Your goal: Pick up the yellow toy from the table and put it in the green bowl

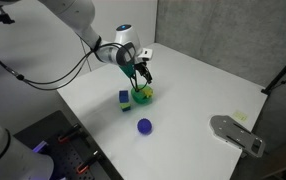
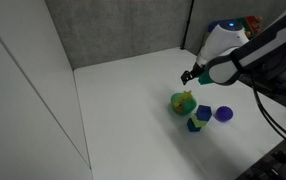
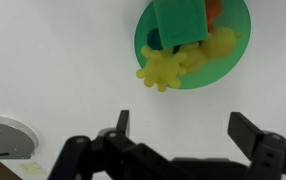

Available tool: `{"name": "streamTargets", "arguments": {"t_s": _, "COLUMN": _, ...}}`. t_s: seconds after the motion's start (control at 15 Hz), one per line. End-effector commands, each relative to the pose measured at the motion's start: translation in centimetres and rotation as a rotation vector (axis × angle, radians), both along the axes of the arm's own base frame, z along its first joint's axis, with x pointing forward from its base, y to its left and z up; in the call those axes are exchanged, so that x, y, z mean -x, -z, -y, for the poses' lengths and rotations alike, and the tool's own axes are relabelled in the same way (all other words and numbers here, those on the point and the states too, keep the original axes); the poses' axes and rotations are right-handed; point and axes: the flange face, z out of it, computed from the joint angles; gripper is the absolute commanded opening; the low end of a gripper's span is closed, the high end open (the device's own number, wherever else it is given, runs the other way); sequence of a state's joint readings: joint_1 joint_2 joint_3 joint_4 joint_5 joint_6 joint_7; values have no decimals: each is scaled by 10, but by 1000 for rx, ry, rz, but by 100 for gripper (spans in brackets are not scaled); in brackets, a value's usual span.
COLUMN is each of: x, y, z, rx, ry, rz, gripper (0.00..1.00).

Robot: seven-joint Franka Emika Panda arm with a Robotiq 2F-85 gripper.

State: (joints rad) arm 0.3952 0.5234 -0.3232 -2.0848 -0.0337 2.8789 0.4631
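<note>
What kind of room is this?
Probably a robot lab: a robot arm reaches over a plain white table with a green bowl and purple ball on it, and grey panels stand behind.

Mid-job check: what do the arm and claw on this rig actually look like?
The arm is glossy white with rounded links, a loose black cable running along it and a blue light at the wrist. The claw is black, with two blocky fingers.

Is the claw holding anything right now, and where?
Nothing. The gripper is open and empty; the yellow toy rests at the green bowl's edge.
</note>
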Motion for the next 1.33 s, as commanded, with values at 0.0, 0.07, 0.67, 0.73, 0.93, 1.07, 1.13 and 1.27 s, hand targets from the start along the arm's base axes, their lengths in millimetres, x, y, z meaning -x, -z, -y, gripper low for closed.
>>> {"name": "streamTargets", "arguments": {"t_s": 0.0, "x": 26, "y": -35, "z": 14, "rx": -38, "ry": -9, "rz": -40, "gripper": 100}}
{"name": "streamTargets", "arguments": {"t_s": 0.07, "x": 30, "y": -42, "z": 18, "rx": -46, "ry": -8, "rz": -47, "gripper": 100}}
{"name": "streamTargets", "arguments": {"t_s": 0.67, "x": 84, "y": -99, "z": 42, "rx": -93, "ry": 1, "rz": -165, "gripper": 100}}
{"name": "streamTargets", "arguments": {"t_s": 0.73, "x": 90, "y": -105, "z": 43, "rx": -101, "ry": -1, "rz": -188, "gripper": 100}}
{"name": "streamTargets", "arguments": {"t_s": 0.93, "x": 110, "y": -123, "z": 46, "rx": -102, "ry": 3, "rz": -247, "gripper": 100}}
{"name": "streamTargets", "arguments": {"t_s": 1.07, "x": 125, "y": -137, "z": 46, "rx": -104, "ry": -5, "rz": -284, "gripper": 100}}
{"name": "streamTargets", "arguments": {"t_s": 1.13, "x": 132, "y": -144, "z": 45, "rx": -104, "ry": -14, "rz": -301, "gripper": 100}}
{"name": "streamTargets", "arguments": {"t_s": 1.27, "x": 147, "y": -158, "z": 43, "rx": -93, "ry": -33, "rz": -338, "gripper": 100}}
